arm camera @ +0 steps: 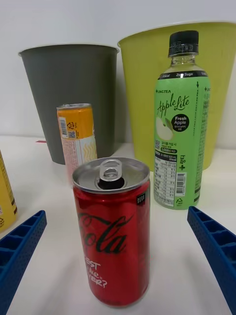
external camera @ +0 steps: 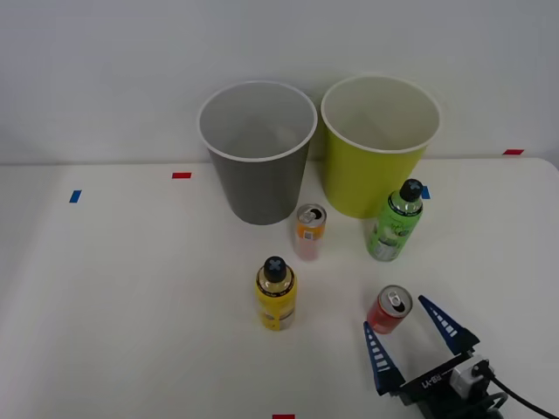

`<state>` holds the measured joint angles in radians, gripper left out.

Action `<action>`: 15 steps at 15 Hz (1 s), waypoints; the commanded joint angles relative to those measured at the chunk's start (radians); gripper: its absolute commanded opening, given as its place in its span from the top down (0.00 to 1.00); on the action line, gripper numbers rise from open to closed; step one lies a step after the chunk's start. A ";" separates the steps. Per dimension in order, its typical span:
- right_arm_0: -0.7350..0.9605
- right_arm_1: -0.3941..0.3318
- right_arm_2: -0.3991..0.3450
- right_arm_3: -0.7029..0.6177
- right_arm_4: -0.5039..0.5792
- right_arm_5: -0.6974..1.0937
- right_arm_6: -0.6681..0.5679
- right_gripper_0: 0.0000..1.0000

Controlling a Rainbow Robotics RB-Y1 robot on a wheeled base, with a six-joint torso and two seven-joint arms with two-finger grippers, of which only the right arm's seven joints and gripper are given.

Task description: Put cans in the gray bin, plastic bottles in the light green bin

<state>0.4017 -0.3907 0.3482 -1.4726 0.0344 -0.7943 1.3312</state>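
Nothing is sorted yet: the gray bin [external camera: 257,148] and the light green bin [external camera: 380,144] stand side by side at upper centre, both seemingly empty. On the white table [external camera: 113,297] below them wait the green Apple Lite bottle [external camera: 396,222], the yellow-labelled bottle [external camera: 276,294], the orange and pink can [external camera: 309,231] and, lower right, the red Coca-Cola can [external camera: 388,309]. The right gripper [external camera: 417,336] stands spread wide, its blue fingers flanking the red can without touching. Bare tabletop surrounds each item.
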 commanded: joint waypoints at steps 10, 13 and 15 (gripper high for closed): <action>-0.041 0.058 -0.018 0.000 -0.005 0.061 0.046 0.00; -0.041 0.058 -0.018 0.000 -0.002 0.081 0.060 0.00; -0.041 0.058 -0.018 0.000 -0.001 0.089 0.069 0.00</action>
<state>0.3607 -0.3325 0.3295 -1.4726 0.0325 -0.7086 1.3960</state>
